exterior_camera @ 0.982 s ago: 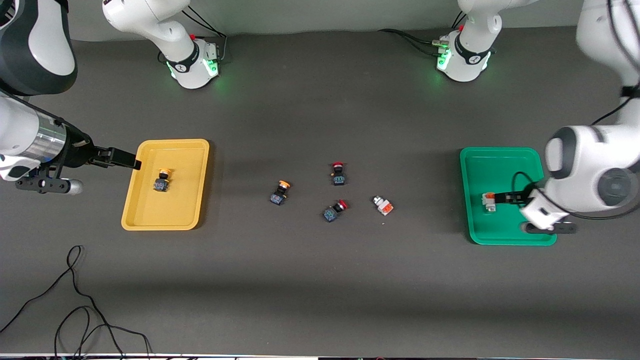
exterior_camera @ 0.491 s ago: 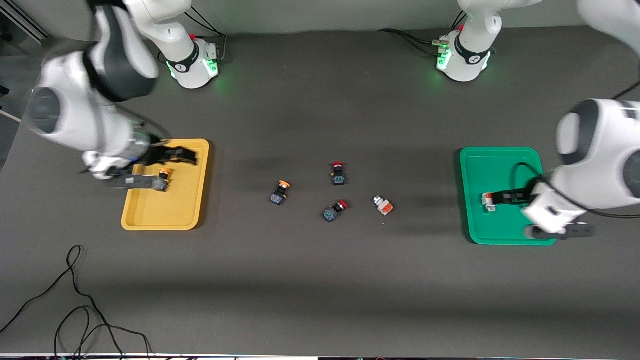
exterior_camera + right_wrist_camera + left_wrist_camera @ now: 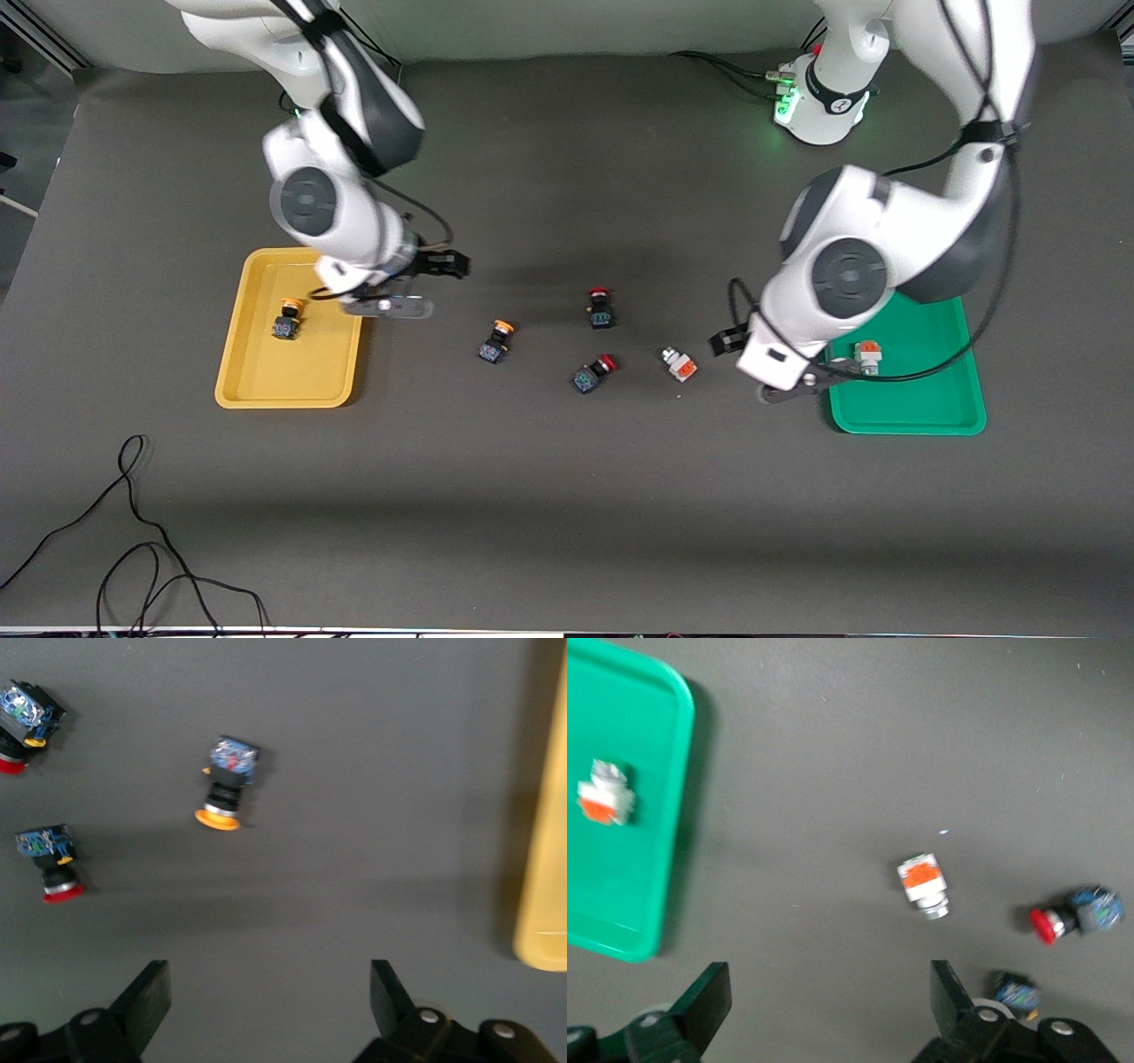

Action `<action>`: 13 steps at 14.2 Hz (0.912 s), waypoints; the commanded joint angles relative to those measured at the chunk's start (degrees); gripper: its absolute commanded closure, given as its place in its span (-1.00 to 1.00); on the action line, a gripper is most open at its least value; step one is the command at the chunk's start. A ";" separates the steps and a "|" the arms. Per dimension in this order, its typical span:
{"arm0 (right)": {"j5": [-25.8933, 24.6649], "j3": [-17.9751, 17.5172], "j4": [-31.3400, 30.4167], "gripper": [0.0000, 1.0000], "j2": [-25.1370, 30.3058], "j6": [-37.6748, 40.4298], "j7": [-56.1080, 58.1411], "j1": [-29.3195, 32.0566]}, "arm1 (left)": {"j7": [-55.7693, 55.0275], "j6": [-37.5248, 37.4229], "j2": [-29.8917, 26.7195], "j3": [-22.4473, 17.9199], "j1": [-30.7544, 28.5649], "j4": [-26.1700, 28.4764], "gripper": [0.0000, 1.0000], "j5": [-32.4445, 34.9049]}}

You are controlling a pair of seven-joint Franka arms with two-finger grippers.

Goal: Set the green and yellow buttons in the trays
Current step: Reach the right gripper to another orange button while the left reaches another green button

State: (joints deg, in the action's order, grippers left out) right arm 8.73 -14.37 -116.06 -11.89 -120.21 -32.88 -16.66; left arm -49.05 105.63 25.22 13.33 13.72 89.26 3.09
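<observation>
Both grippers, right gripper point(image 3: 450, 264) beside the yellow tray point(image 3: 232, 390) and left gripper point(image 3: 728, 339) beside the green tray point(image 3: 904, 423), had jaws spread, empty. One yellow button point(image 3: 496, 341) and one green button point(image 3: 679, 363) lay mid-table; the neighbouring red buttons point(image 3: 594, 373) risked being grabbed instead.

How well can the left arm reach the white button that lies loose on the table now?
Probably yes: the left end effector, open and empty, hangs just beside the white button, toward the green tray, with nothing between them.
</observation>
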 commanded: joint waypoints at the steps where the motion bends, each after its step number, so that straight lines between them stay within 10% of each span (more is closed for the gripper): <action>1: -1.61 -1.62 0.58 -0.99 -6.54 -6.94 -2.89 1.45 | -10.68 1.51 1.84 -0.59 1.83 -1.54 -1.00 -1.33; 13: -1.96 -4.26 9.53 -0.99 -25.71 -19.88 -17.46 2.77 | -17.22 21.27 14.67 -1.02 5.00 3.11 -1.00 3.58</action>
State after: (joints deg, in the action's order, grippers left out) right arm 8.65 -16.74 -111.04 -33.90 -139.93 -44.70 -14.02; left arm -64.97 124.81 39.03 13.04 17.90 91.73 4.60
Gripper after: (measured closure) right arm 0.000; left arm 0.000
